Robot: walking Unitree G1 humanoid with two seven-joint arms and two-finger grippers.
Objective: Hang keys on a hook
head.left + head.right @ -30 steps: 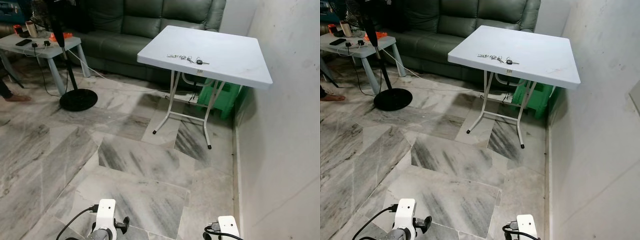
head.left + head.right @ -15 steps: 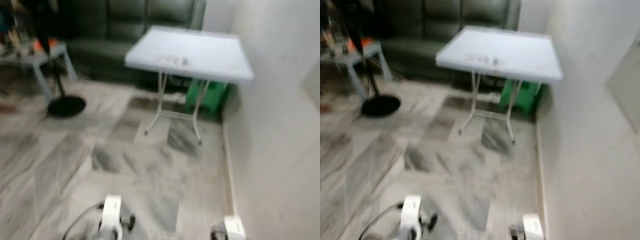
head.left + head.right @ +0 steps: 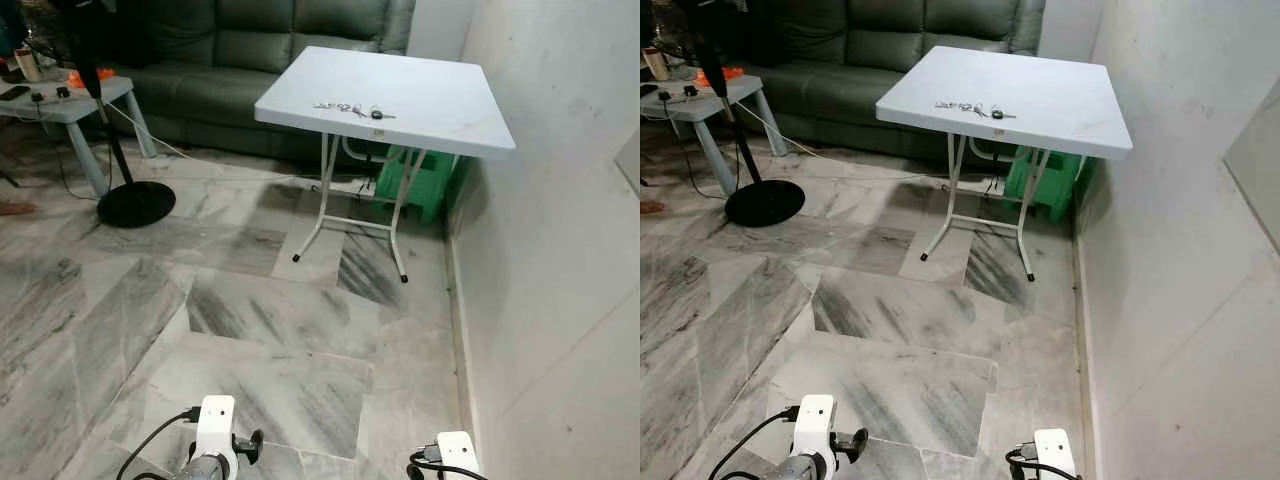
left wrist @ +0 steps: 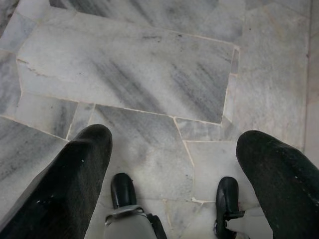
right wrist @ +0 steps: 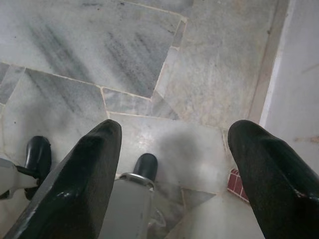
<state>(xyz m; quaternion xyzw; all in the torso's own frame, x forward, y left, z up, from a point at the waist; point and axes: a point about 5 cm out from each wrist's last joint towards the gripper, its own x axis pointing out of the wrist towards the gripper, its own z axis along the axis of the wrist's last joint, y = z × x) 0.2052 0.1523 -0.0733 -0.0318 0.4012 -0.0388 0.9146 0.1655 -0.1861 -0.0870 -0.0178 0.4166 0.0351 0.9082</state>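
A bunch of keys [image 3: 352, 109] with a black fob lies near the front edge of a white folding table [image 3: 430, 105] across the room, also seen as keys [image 3: 972, 108]. Both arms hang low at the bottom of the head views. In the left wrist view my left gripper [image 4: 172, 164] stands open over the marble floor, nothing between its fingers [image 4: 70, 184]. My right gripper [image 5: 172, 159] is open too, pointing down at the floor beside the wall, with its fingers [image 5: 82, 179] wide apart.
A dark green sofa [image 3: 250, 40] stands behind the table. A fan stand [image 3: 135, 200] and a low grey table [image 3: 70, 100] with small items are at the left. A green stool [image 3: 425, 180] sits under the white table. A white wall [image 3: 560, 220] runs along the right.
The whole picture has shifted and blurred in between: the camera has turned right, so the table sits more central. The keys and both hanging arms are as before.
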